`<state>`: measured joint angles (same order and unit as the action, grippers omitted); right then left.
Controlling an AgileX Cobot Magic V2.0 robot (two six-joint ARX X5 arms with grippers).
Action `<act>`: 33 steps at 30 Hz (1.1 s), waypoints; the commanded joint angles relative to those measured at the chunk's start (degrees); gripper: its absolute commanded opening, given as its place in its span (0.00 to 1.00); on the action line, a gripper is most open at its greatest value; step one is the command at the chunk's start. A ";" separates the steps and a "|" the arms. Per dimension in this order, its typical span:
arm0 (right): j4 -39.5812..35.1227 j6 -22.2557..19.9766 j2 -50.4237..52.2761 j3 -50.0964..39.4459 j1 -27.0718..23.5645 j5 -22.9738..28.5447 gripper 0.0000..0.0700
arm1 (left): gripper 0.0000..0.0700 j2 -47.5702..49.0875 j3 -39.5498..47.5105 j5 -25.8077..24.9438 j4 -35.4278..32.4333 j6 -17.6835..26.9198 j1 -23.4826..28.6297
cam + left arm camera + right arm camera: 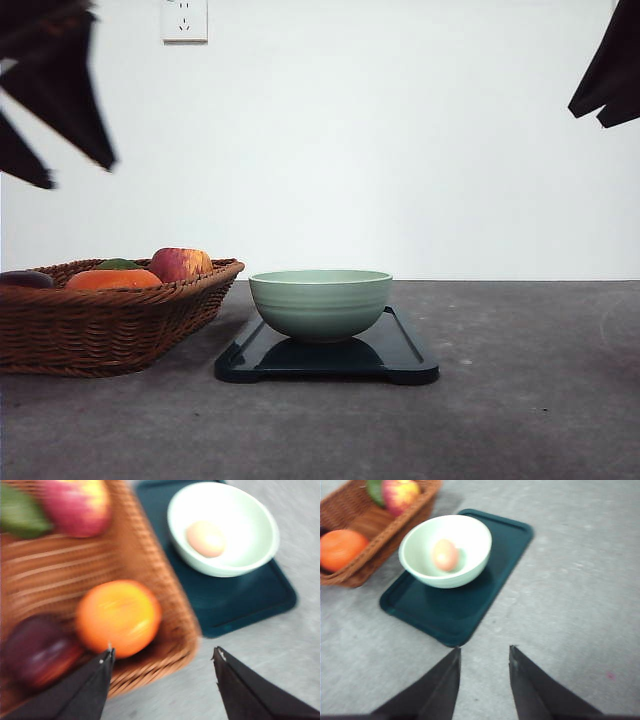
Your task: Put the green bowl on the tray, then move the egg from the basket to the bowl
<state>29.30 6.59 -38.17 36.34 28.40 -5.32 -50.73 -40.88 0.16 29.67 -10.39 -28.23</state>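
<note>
The green bowl (320, 303) stands upright on the dark tray (405, 352). Inside it lies a pale tan egg (445, 554), also visible from the left wrist as the egg (205, 538) in the bowl (252, 527) on the tray (240, 602). The brown wicker basket (100, 330) sits just left of the tray. My left gripper (163, 652) hangs open and empty above the basket's near corner (150, 565). My right gripper (484, 649) is open and empty, raised over bare table short of the tray (450, 610) and bowl (470, 535).
The basket holds an orange (119, 616), a red-yellow apple (180, 263), a dark purple fruit (37, 650) and a green item (374, 490). Grey tabletop (530, 400) stretches right of the tray. A white wall with an outlet (184, 20) closes the back.
</note>
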 commanded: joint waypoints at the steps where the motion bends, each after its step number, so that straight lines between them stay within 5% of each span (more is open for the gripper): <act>1: -0.44 -1.38 -0.35 0.28 0.35 -0.70 0.27 | 0.55 2.10 1.00 0.37 0.80 -1.20 0.38; 16: 0.72 -1.44 -0.26 0.31 0.35 -0.94 0.27 | 0.55 16.80 6.51 0.48 5.46 -4.72 3.37; 17: 0.72 -1.44 -0.26 0.31 0.35 -0.94 0.24 | 0.49 17.23 6.51 0.47 5.53 -4.74 3.37; 19: 0.75 -1.43 -0.28 0.31 0.35 -1.01 0.00 | 0.00 17.98 6.51 0.46 5.55 -4.67 3.37; 33: -0.55 -1.29 0.11 0.37 0.35 -3.33 0.02 | 0.00 19.34 6.45 0.47 5.05 -4.90 3.37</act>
<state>29.30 5.76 -37.91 36.34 28.40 -8.64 -31.35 -34.09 0.49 35.33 -14.85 -24.71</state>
